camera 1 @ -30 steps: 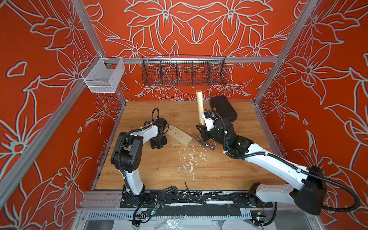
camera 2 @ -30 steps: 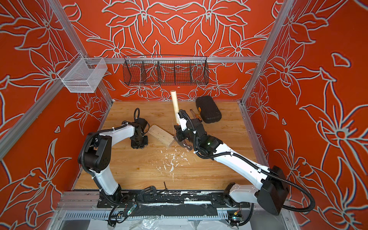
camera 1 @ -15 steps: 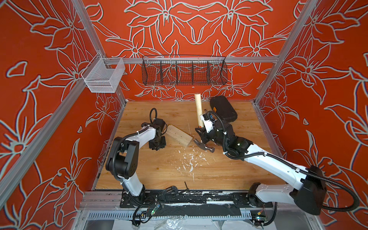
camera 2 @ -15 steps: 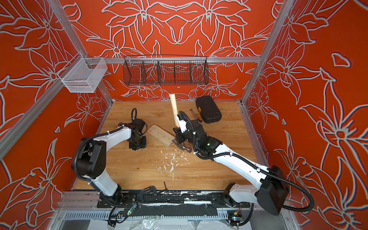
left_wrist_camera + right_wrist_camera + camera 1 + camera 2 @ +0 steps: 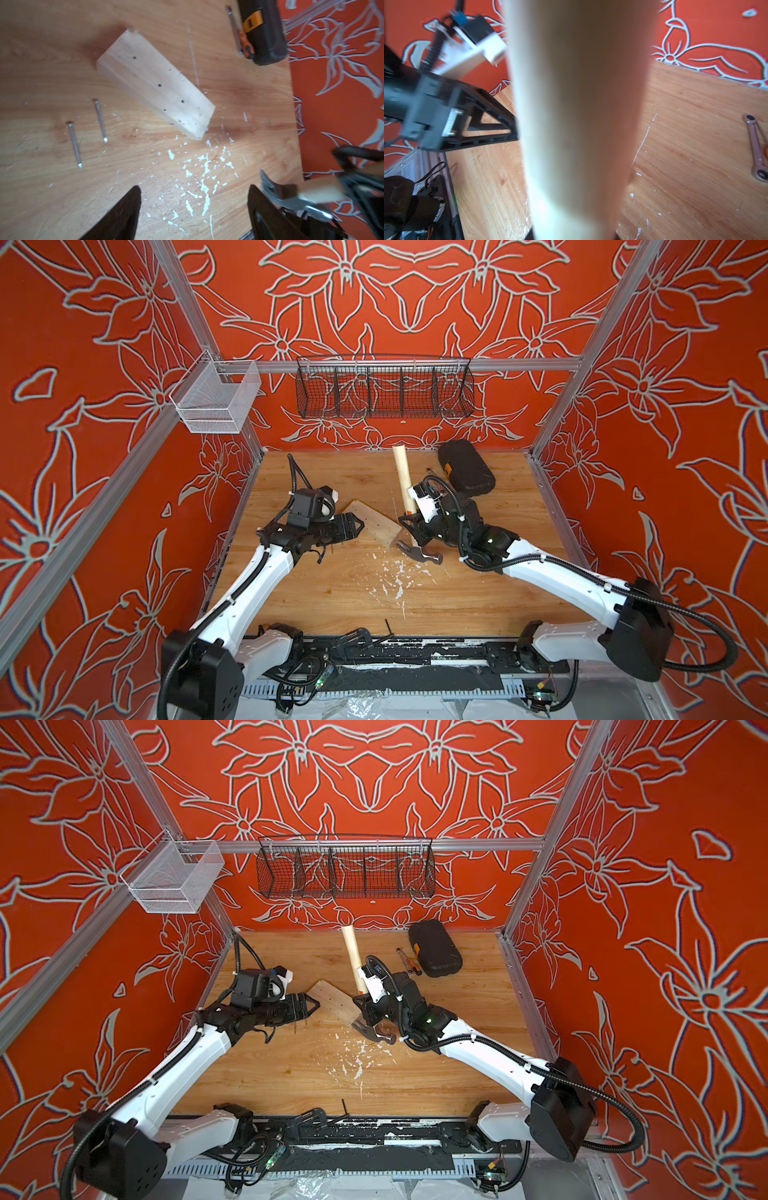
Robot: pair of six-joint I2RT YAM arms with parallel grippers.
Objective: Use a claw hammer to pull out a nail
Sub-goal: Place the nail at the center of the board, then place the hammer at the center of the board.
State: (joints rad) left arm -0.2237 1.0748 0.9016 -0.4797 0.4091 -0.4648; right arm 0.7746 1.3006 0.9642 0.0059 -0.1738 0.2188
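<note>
Scuffed wooden tabletop [image 5: 332, 597] boxed in by orange floral walls [image 5: 415, 302] (white flecks [image 5: 395, 578] near the wood block [image 5: 376, 524]). Right gripper [image 5: 412, 527] clamps the claw hammer [image 5: 403, 485], whose head sits just beside the block. Left gripper [image 5: 354, 526] gapes empty at the block's other end.

A black case [image 5: 466, 466] lies at the table's [image 5: 332, 597] far right, a wrench [image 5: 755, 145] beside it; a wire basket [image 5: 384, 387] hangs on the far wall.

open tabletop [image 5: 332, 601] in front, wood block [image 5: 374, 523], nails [image 5: 100, 120], claw hammer [image 5: 403, 481] mid-table, black case [image 5: 465, 466] behind
</note>
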